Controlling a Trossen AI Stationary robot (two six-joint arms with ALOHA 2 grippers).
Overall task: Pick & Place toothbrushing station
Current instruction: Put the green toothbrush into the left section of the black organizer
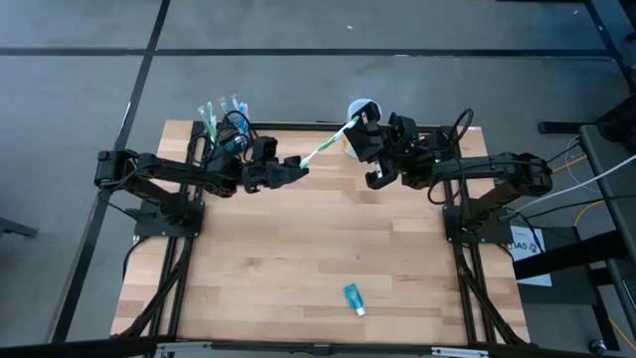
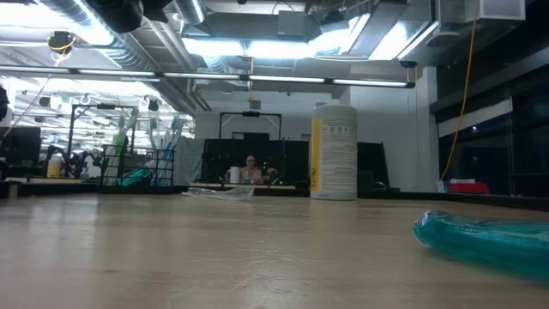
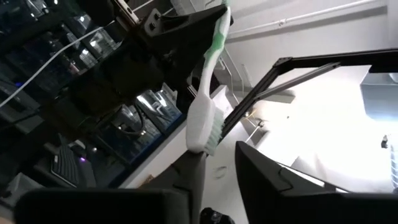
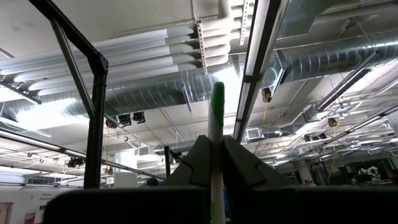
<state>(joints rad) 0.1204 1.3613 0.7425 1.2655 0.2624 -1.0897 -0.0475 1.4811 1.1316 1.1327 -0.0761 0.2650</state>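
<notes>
A white-and-green toothbrush hangs in the air between my two grippers, above the far part of the table. My right gripper is shut on its handle. My left gripper stands open at the bristle head, which sits just past the tip of one finger. The toothbrushing station, a dark block with several upright brushes, stands at the far left edge behind my left arm. A white-and-yellow canister stands upright at the far edge behind my right gripper. My right gripper pinches the toothbrush's handle between its two fingers, close to the green free end, which sticks out past the fingertips. The brush is lifted clear of the table and slants away toward my left gripper. My left gripper is open; whether its one finger touches the bristle head, I cannot tell.
A teal toothpaste tube lies flat near the table's front edge, right of the middle. The wooden table top lies bare between the arms and the tube. Black frame posts stand at both sides.
</notes>
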